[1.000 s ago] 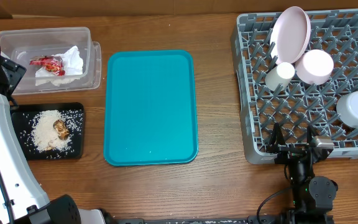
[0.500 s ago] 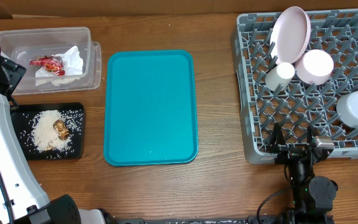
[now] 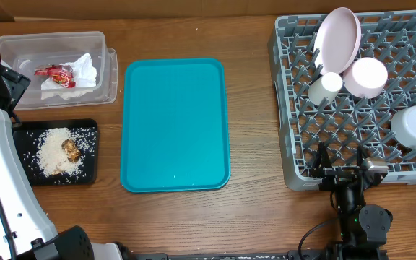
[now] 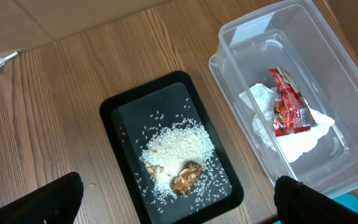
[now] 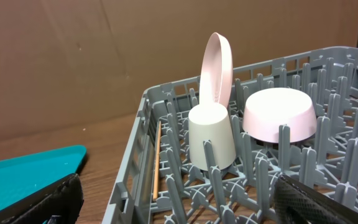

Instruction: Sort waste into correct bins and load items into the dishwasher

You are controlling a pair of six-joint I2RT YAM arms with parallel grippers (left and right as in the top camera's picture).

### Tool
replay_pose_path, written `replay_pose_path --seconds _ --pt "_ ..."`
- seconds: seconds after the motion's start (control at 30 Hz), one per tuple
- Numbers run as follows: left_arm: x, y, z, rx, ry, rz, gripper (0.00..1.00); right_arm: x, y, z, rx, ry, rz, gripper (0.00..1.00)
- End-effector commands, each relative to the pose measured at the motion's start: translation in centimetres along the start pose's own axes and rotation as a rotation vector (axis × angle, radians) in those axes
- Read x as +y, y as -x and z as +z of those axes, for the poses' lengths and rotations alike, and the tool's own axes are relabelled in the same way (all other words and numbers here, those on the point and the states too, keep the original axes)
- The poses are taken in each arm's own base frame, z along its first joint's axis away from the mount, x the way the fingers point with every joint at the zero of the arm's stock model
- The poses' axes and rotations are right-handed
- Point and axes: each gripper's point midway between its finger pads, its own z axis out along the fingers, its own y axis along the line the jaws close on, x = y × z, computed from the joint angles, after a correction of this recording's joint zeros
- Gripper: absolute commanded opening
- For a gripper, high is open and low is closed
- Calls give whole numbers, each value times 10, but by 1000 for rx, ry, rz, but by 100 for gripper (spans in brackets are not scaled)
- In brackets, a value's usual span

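Nothing is shifting since a second ago: left fingers and right fingers are idling wide apart, empty. Plate, at rack's eleven o'clock, is leaning on edge, so a nudge risks toppling it.

Left end effector, right end effector, spread

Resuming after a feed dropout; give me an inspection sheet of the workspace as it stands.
Surface: brown wooden table; teal rectangular plastic tray bare.
Job's things: red shiny wrapper and crumpled white napkin in clear plastic tub; white rice and brown food bits in shallow black tray; upright pale round plate, white cup, upturned bowl, second bowl, thin wooden stick in grey pegged plastic dish rack.
Clutter: small pale scrap on wood.
End effectors: left open, right open, both empty.
Cables: black cable by right arm base.
Surroundings: brown cardboard backdrop.
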Motion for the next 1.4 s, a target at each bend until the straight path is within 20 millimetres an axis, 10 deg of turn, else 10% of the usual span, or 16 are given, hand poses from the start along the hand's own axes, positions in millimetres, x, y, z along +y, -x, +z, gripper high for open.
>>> replay_pose_path --seconds 0.0,0.43,0.83,1.0,1.17,1.37 --pt "-3 -2 -11 -14 -30 -6 100 -4 0 0 -10 -16 6 100" --pt "-9 -100 -93 -27 -300 246 100 -4 0 0 -10 -16 6 100" --pt "74 -176 -71 12 -330 312 100 -4 0 0 -10 -16 6 100" --pt "55 -203 -63 -10 -553 306 100 -4 0 0 -10 -16 6 100" --pt "-5 -238 -77 -191 -1040 498 100 -4 0 0 -10 -16 6 100" --pt "-11 -261 -53 -301 -1157 478 100 -4 0 0 -10 -16 6 100"
